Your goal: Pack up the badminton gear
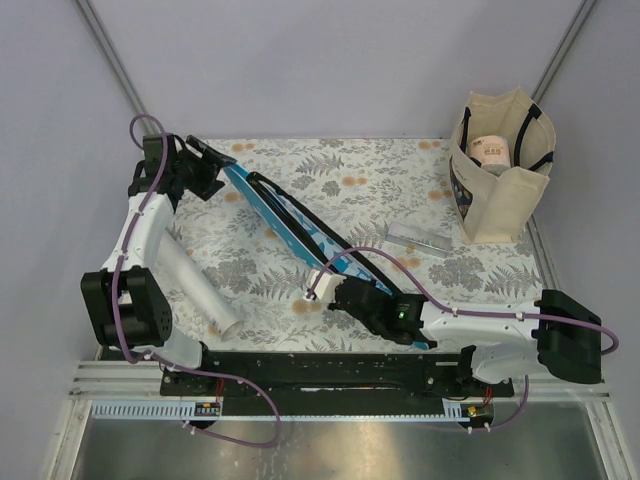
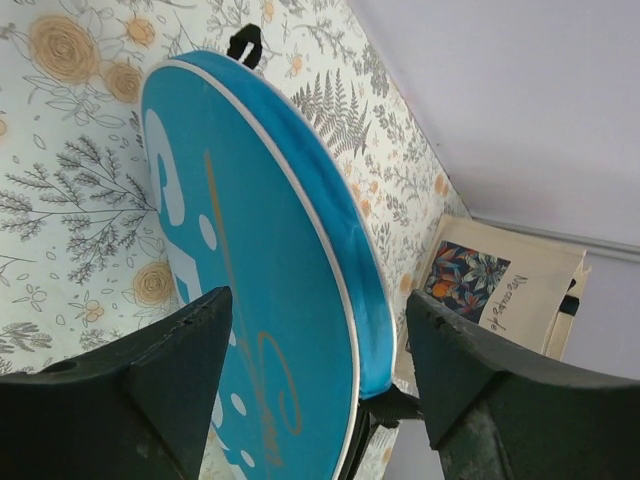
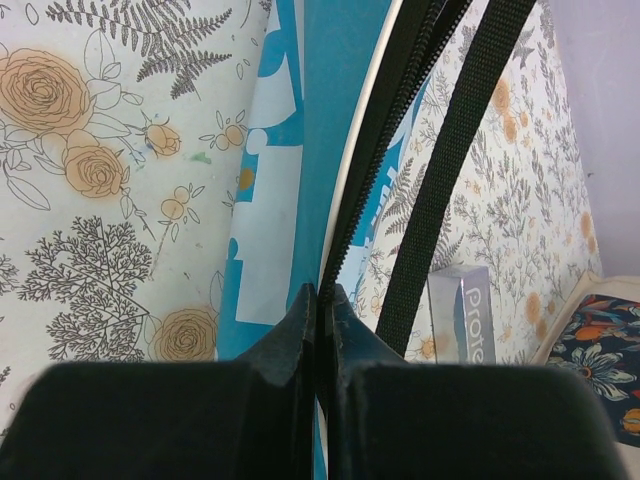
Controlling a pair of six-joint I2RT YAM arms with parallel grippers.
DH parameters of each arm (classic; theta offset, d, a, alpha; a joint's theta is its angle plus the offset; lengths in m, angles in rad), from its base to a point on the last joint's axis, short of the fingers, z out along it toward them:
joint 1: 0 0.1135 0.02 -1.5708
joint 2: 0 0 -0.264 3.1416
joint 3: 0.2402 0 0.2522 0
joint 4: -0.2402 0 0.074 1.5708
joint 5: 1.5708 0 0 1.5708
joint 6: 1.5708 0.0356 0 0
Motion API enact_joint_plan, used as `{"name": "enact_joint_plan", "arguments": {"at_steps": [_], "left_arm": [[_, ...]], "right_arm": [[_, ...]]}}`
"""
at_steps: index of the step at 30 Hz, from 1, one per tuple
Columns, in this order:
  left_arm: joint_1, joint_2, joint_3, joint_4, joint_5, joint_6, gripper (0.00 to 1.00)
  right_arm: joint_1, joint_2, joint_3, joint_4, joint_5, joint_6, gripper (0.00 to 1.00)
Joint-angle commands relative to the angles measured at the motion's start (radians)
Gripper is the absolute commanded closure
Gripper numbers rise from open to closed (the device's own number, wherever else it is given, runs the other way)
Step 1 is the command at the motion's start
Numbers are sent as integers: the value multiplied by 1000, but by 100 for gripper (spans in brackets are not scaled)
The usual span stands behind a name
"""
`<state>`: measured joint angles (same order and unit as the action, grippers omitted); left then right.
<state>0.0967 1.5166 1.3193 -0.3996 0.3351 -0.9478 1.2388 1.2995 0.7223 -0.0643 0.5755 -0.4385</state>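
Note:
The blue racket-shaped cover [image 1: 290, 225] is held up on edge, diagonally over the floral table, its black strap [image 1: 310, 215] draped along it. My left gripper [image 1: 212, 168] stands open astride the cover's round head [image 2: 260, 250], one finger on each side, with a gap on the right side. My right gripper [image 1: 338, 292] is shut on the cover's black zipper edge [image 3: 375, 150] near its narrow end, beside the strap [image 3: 450, 170]. The white tube [image 1: 200, 285] lies near the left arm.
A beige tote [image 1: 500, 170] with black handles stands at the back right, and also shows in the left wrist view [image 2: 500, 290]. A clear lettered box [image 1: 420, 240] lies in front of it, close to the strap [image 3: 462, 310].

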Motion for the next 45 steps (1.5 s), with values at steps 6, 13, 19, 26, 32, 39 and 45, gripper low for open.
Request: {"name": "enact_joint_plan", "arguments": {"at_steps": [6, 13, 19, 26, 32, 39, 45], "left_arm": [[6, 21, 5, 38, 134, -54, 36], [8, 50, -6, 56, 177, -108, 47], [8, 34, -18, 44, 174, -144, 71], [8, -41, -86, 56, 96, -270, 100], [5, -134, -173, 59, 12, -377, 100], [5, -180, -270, 132, 48, -448, 100], [3, -219, -347, 200, 107, -519, 100]], "right_arm": [[14, -58, -52, 150, -34, -77, 100], [16, -78, -57, 161, -65, -91, 90], [13, -71, -58, 170, -68, -72, 88], [5, -82, -20, 156, -94, 110, 70], [1, -23, 84, 274, -123, 528, 43], [-12, 154, 365, 253, -36, 713, 41], [-113, 288, 483, 296, -140, 877, 42]]}}
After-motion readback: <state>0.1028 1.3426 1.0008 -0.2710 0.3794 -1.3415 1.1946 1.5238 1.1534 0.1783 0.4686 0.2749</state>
